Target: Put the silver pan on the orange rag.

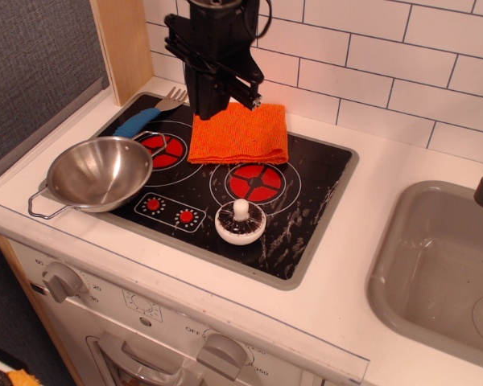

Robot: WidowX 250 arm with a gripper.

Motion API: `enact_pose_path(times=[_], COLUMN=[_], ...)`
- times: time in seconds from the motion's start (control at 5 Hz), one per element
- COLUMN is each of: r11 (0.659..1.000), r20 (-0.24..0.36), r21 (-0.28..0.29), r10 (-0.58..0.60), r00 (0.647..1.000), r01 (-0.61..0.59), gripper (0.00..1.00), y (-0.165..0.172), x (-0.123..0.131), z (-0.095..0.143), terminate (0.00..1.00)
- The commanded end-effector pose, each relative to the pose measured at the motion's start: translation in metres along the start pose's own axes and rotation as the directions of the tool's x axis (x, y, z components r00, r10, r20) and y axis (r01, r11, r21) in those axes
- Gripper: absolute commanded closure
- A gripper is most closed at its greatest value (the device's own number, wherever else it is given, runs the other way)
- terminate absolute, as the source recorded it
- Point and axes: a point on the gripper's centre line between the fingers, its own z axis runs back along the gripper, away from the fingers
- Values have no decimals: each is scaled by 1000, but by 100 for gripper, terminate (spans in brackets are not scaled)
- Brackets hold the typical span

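The silver pan (97, 170) sits upright at the front left of the black stovetop (310, 197), partly over the white counter edge, with one wire handle pointing front left. The orange rag (241, 135) lies folded on the back middle of the stove. My gripper (213, 108) hangs from the black arm at the back, just above the rag's back left corner and well away from the pan. It holds nothing. Its fingers merge into one dark block, so I cannot tell whether they are open.
A blue-handled fork (149, 115) lies at the stove's back left. A small white knobbed piece (241, 223) stands at the stove's front middle. A grey sink (435, 265) is on the right. A wooden panel (121, 44) and a tiled wall bound the back.
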Motion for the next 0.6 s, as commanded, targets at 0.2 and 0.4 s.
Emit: enact_pose_path(times=[0.2,0.4], r11=[992,991], r20=[-31,-61], r21=[-44,-72], r10=[115,109], r00=[993,992], r01=[-117,-113], gripper=[0,0], y=[28,32], x=[-92,-89], z=[-9,-28], terminate=[0,0])
